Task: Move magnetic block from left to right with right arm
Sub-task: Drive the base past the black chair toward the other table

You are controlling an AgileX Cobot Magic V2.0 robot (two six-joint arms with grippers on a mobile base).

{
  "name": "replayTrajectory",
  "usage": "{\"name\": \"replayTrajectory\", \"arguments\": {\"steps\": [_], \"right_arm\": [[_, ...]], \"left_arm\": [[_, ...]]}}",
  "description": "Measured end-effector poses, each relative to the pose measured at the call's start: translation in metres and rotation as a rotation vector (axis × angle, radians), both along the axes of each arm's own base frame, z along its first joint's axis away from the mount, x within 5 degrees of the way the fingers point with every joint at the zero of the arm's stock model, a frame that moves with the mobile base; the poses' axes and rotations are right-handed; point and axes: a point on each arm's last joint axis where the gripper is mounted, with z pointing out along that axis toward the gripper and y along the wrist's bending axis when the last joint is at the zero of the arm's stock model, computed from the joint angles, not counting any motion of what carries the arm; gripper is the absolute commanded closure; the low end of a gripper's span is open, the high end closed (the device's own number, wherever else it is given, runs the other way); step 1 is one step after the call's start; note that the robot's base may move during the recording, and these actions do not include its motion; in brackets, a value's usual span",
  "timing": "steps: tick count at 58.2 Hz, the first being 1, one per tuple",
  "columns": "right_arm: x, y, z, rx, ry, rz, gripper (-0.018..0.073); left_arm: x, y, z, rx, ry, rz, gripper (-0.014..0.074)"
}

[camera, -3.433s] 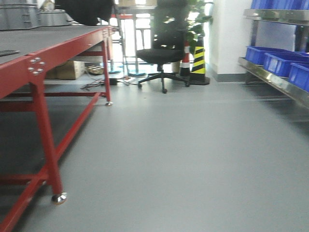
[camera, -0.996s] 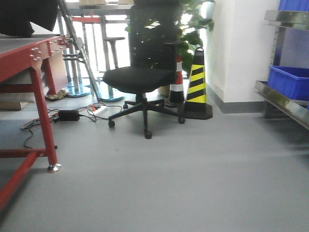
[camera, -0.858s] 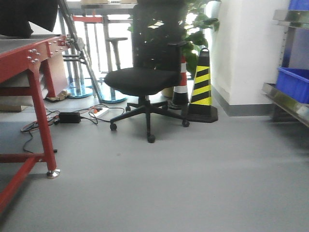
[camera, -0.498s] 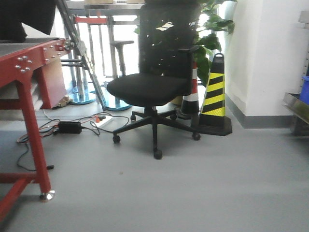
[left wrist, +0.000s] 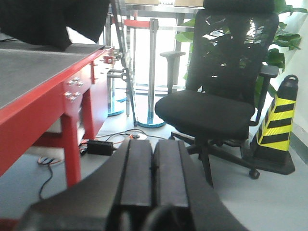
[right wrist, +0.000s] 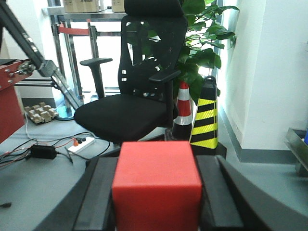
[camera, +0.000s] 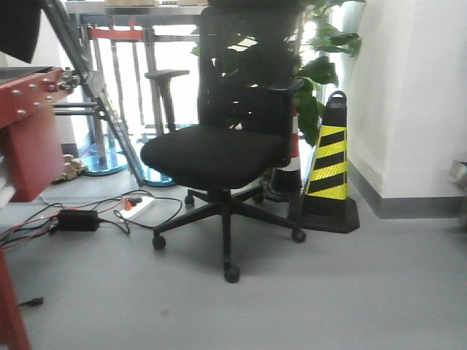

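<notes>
In the right wrist view the magnetic block, a plain bright-red cube, fills the bottom centre, clamped between the two black fingers of my right gripper, which is shut on it. My left gripper shows in the left wrist view with its two black pads pressed together and nothing between them. Neither gripper nor the block appears in the front view.
A black office chair stands straight ahead on the grey floor. A yellow-black cone sits right of it by the white wall. A red table is at the left. Cables and a power strip lie on the floor.
The front view has closed in on the office chair, which is now larger and centred; the red table has slid off toward the left edge and the blue bins have left the frame.
</notes>
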Motion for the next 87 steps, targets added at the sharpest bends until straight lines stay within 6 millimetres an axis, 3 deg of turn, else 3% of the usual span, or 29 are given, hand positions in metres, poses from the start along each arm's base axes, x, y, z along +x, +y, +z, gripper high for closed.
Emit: {"name": "replayTrajectory", "arguments": {"steps": [87], "right_arm": [[0.0000, 0.0000, 0.0000, 0.000, 0.000, 0.000, 0.0273]], "left_arm": [[0.0000, 0.0000, 0.0000, 0.000, 0.000, 0.000, 0.0713]]}}
